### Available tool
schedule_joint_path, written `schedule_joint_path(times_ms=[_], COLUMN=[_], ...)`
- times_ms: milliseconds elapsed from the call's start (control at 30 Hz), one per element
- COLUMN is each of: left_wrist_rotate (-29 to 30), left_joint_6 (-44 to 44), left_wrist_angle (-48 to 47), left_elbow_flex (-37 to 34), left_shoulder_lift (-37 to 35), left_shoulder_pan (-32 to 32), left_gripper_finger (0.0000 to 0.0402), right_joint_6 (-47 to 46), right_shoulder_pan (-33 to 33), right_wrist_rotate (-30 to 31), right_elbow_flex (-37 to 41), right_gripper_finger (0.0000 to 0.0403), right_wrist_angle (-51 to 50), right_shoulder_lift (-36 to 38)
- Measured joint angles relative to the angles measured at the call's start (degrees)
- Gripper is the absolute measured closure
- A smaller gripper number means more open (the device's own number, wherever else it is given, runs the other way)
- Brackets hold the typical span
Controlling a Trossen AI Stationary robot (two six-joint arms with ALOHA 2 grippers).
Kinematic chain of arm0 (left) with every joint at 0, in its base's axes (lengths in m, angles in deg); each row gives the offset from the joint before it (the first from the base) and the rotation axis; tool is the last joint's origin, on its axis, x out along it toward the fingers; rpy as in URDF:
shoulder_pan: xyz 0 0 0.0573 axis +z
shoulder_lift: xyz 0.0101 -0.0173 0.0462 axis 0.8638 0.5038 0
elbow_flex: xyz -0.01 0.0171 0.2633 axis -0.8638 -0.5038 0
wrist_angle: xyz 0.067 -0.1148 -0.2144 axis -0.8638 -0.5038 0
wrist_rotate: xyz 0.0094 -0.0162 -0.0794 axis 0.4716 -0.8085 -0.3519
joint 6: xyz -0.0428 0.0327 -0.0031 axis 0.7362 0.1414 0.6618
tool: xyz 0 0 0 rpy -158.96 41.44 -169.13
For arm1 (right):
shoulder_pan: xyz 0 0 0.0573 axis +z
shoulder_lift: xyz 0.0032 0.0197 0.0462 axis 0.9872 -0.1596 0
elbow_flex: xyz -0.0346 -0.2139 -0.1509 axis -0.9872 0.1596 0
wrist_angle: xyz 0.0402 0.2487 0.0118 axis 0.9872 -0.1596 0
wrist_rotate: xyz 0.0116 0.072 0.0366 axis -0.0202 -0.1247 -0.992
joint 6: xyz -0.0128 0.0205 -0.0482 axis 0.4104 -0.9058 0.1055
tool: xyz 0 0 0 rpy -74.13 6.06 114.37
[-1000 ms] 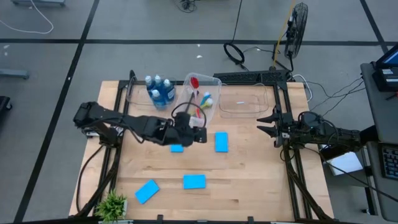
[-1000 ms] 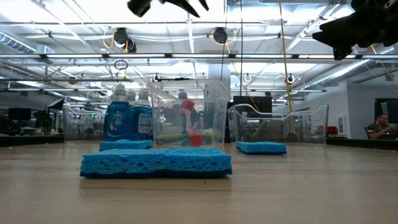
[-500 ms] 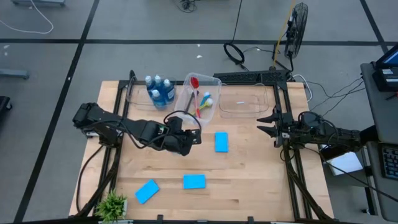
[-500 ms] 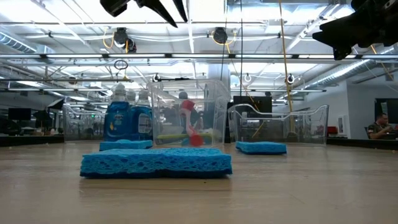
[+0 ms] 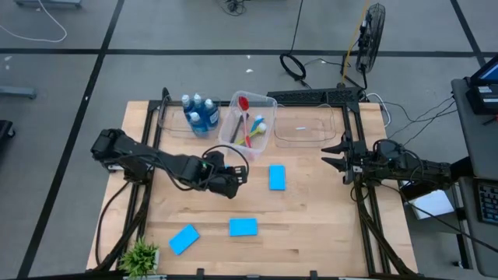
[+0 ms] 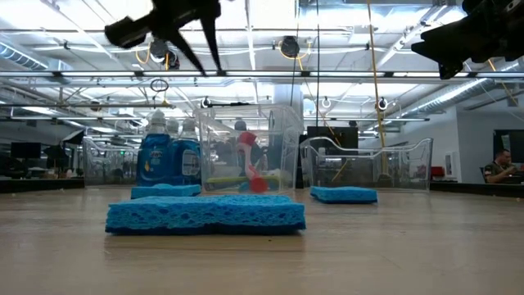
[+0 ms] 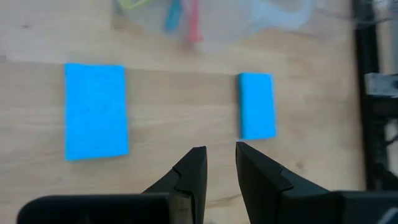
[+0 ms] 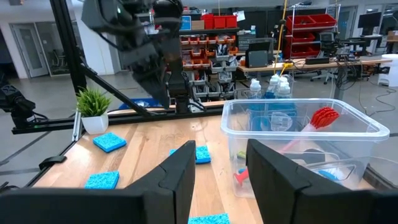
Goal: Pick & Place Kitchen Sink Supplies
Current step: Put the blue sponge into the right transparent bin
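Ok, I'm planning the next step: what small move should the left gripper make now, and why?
Probably shift the left gripper over the larger-looking sponge and spread its fingers: it hangs empty above the bare table, fingers only narrowly apart.

Bins (image 5: 250, 124) (rear) behind open tabletop (image 5: 311, 210)

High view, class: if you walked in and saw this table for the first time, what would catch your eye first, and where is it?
Bright-blue sponges scattered over the wooden table stand out first, several lying loose at the middle and near edge. Next comes the left gripper, hanging above the table's middle, holding nothing. Behind it, a clear bin holds coloured brushes, beside blue soap bottles at the far edge.
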Motion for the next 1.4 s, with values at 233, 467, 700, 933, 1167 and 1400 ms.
schedule_joint_path(times_ms=[233,467,700,933,1167,1400], left_wrist_rotate=[-3.3,-4.7,-5.5,-5.4,-5.9,-5.5], left_joint_6=[-1.7,-2.8,-7.0,-7.4,-8.7,-8.0], left_wrist_angle=[6.9,10.6,10.6,8.7,6.4,5.8], left_elbow_flex=[-7.2,-11.5,-11.9,-11.9,-11.9,-12.9], left_shoulder_lift=[0.0,0.0,0.0,0.0,0.0,0.7], left_shoulder_pan=[0.0,1.0,2.7,4.5,5.5,5.9], left_gripper_finger=[0.0314,0.0313,0.0305,0.0223,0.0148,0.0127], right_joint_6=[0.0,0.0,0.0,0.0,0.0,0.0], right_shoulder_pan=[0.0,0.0,0.0,0.0,0.0,0.0], right_wrist_rotate=[0.0,0.0,0.0,0.0,0.0,0.0], right_elbow_flex=[0.0,0.0,0.0,0.0,0.0,0.0], right_gripper_finger=[0.0273,0.0273,0.0273,0.0273,0.0273,0.0273], right_wrist_angle=[0.0,0.0,0.0,0.0,0.0,0.0], right_shoulder_lift=[0.0,0.0,0.0,0.0,0.0,0.0])
